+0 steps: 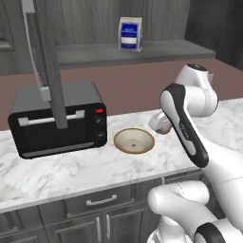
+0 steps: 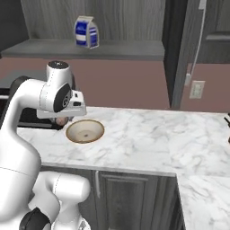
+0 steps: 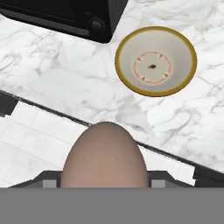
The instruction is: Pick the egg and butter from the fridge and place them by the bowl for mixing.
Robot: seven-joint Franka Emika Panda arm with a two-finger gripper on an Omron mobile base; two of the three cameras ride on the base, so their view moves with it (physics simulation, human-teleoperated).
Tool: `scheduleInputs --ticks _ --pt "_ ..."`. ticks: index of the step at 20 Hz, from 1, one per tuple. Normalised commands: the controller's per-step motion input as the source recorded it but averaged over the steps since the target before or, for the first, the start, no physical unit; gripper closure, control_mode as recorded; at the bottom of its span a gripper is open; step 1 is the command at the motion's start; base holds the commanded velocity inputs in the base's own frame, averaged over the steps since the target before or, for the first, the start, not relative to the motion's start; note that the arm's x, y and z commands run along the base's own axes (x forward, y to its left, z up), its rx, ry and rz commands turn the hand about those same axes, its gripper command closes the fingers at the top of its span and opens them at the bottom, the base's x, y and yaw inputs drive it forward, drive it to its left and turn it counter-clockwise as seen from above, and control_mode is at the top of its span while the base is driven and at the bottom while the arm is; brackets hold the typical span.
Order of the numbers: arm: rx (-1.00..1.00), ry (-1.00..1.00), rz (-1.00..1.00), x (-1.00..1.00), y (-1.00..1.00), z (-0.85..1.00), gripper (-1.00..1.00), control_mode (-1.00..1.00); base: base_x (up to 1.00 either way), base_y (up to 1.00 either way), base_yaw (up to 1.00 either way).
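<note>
My gripper [image 3: 105, 179] is shut on the egg [image 3: 103, 155], a brownish-pink oval that sits large between the fingers in the hand view. The egg [image 1: 164, 129] hangs high above the marble counter's front edge, in front of the bowl [image 1: 134, 140]. From the other side, the gripper [image 2: 63, 120] and the egg [image 2: 60, 121] appear to the left of the bowl, nearer the camera. The bowl [image 3: 155, 60] is tan with a pale inside and holds nothing. The butter and the fridge are out of view.
A black toaster oven [image 1: 57, 121] stands on the counter [image 1: 71, 171] left of the bowl. An open grey cabinet door [image 1: 50, 71], seen edge-on, hangs down in front of it. A blue and white carton [image 2: 86, 32] sits on the back shelf. A tall dark panel [image 2: 179, 54] stands at the right.
</note>
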Motion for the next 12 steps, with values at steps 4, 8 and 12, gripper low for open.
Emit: scheduleInputs --ticks 4,8,12 --pt "0.00 0.00 0.00 0.00 0.00 0.00 1.00 1.00 0.40 -0.17 0.05" --pt "0.00 0.00 0.00 0.00 0.00 0.00 1.00 1.00 0.27 -0.07 0.00" --pt "0.00 0.00 0.00 0.00 0.00 0.00 1.00 1.00 0.16 -0.03 0.00"
